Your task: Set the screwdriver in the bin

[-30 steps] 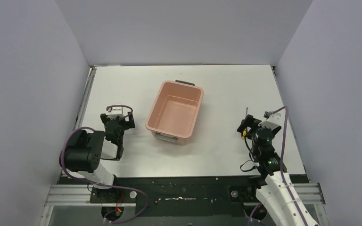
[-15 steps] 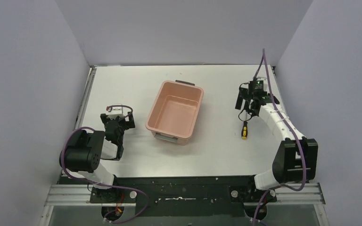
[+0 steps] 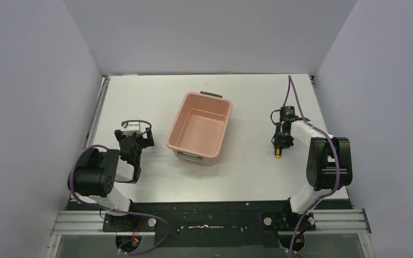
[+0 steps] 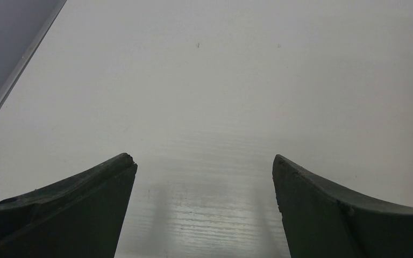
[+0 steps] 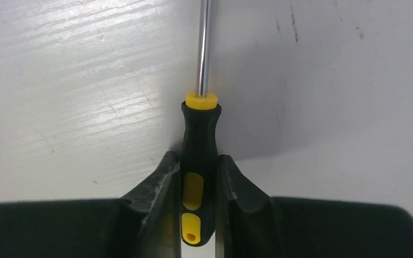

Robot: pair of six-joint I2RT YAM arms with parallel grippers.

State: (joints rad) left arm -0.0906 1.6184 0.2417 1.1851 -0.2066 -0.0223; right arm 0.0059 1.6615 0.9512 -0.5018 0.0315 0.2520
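Observation:
The screwdriver (image 5: 200,129) has a black-and-yellow handle and a thin metal shaft that points away from the wrist camera. My right gripper (image 5: 199,161) is shut on that handle, one finger on each side, low over the white table. From above, the right gripper (image 3: 278,142) covers most of the screwdriver (image 3: 277,156), and only its yellow end shows. The salmon-pink bin (image 3: 178,128) stands empty at the table's middle, left of the right gripper. My left gripper (image 4: 204,164) is open over bare table, and from above the left gripper (image 3: 135,141) is left of the bin.
Grey walls close in the white table (image 3: 247,177) on the left, back and right. A dark handle (image 3: 210,93) sits on the bin's far end and a grey handle (image 3: 189,157) on its near end. Both arm bases stand on the black rail at the near edge.
The right arm swung out over the far right of the table, then came back down onto the screwdriver, and its jaws went from wide open to shut on the handle. The left arm has not moved.

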